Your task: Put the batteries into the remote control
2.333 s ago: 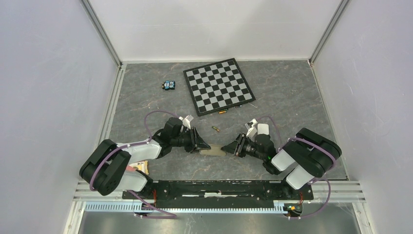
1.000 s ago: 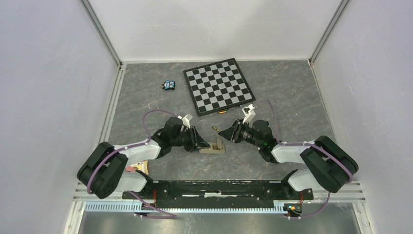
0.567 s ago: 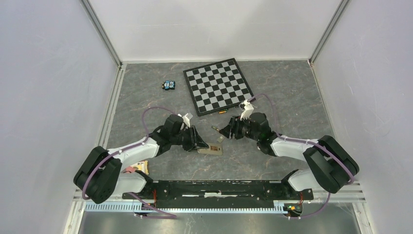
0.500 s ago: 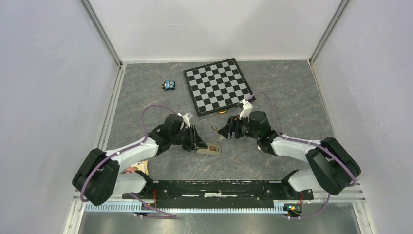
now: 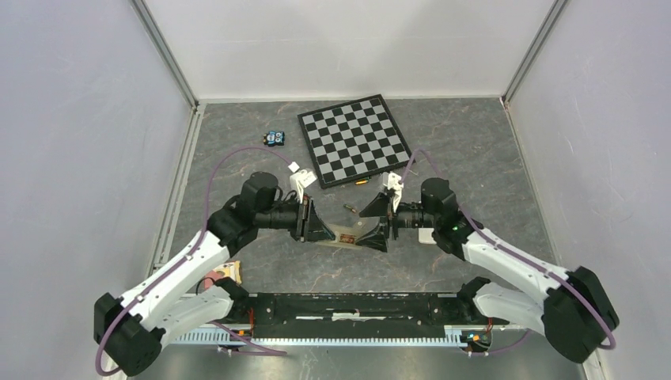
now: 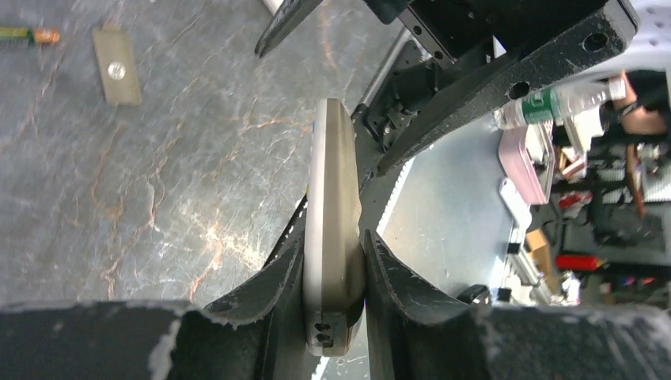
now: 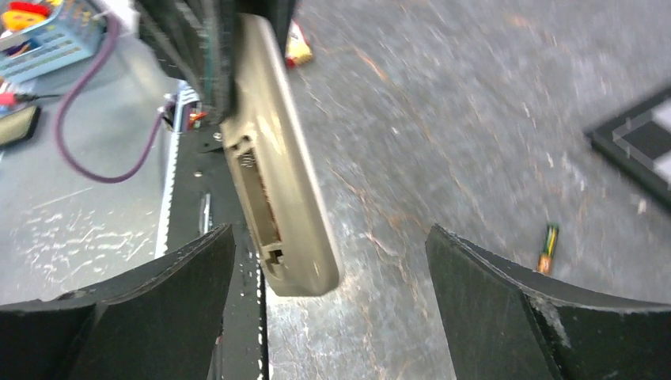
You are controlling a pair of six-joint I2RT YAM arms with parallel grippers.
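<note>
Tabletop (image 5: 475,158): grey, marbled stone look.
Chessboard (image 5: 356,140): black-and-white, lying flat at 12 o'clock, turned slightly askew.
Blue item (image 5: 274,138): small, at 10 o'clock, near the chessboard's left corner.
Packet (image 5: 225,271): orange-red, at 7 o'clock, partly hidden.
Tan plate (image 6: 116,67): small rectangle with a round silvery spot, flat on the tabletop.

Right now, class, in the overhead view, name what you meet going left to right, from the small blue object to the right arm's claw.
small blue object → left claw → remote control → right claw
</note>
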